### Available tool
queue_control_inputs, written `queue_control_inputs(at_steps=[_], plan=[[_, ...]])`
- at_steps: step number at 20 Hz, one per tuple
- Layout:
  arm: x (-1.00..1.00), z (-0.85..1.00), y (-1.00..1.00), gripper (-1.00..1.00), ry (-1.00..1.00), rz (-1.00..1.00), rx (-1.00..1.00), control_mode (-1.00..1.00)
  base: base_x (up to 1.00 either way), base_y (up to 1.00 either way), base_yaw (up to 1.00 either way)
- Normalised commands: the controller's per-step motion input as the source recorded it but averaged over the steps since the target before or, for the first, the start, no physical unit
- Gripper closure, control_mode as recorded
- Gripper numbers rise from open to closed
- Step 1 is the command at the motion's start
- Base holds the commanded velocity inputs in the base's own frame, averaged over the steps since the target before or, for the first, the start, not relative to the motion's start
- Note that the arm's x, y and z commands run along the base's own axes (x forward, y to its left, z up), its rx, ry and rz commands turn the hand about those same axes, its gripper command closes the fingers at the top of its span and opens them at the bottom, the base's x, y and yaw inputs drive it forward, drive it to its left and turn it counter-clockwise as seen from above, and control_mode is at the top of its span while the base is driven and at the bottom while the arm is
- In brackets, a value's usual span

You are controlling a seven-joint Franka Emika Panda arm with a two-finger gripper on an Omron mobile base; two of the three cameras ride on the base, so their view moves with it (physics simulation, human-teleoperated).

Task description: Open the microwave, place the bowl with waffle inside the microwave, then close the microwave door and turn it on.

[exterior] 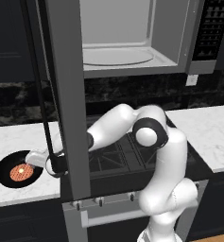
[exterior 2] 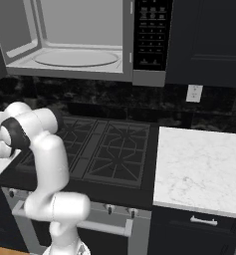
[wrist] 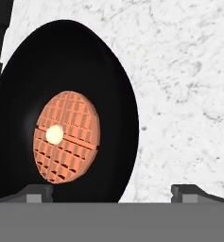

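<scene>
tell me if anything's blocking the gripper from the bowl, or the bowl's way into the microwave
Nothing visible sits between the open gripper and the bowl with the waffle; it hovers right beside the rim. The microwave cavity is open, but its swung-out door hangs between the bowl's counter spot and the opening, so the bowl likely must travel around it.

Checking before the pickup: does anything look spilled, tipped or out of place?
Nothing stands out. The waffle lies flat inside the bowl, which sits level on the counter left of the stove. The microwave door hangs fully open, and the open tool hovers at the bowl's rim.
</scene>
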Motion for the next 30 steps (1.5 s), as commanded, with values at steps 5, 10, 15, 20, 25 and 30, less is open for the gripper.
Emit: queue_control_inputs(at_steps=[5, 10, 15, 20, 25, 30], plan=[[0.04, -0.04, 0.01, -1.0, 0.0, 0.0, 0.0, -1.0, 0.0, 0.0, 0.0], [0.0, -0.2, 0.0, -1.0, 0.0, 0.0, 0.0, -1.0, 0.0, 0.0, 0.0], [0.0, -0.21, 0.0, -1.0, 0.0, 0.0, 0.0, -1.0, 0.0, 0.0, 0.0], [0.0, -0.03, 0.03, -1.0, -0.01, 0.0, -0.01, -1.0, 0.0, 0.0, 0.0], [0.0, 0.0, 0.0, -1.0, 0.0, 0.0, 0.0, -1.0, 0.0, 0.0, 0.0], [0.0, 0.0, 0.0, -1.0, 0.0, 0.0, 0.0, -1.0, 0.0, 0.0, 0.0]])
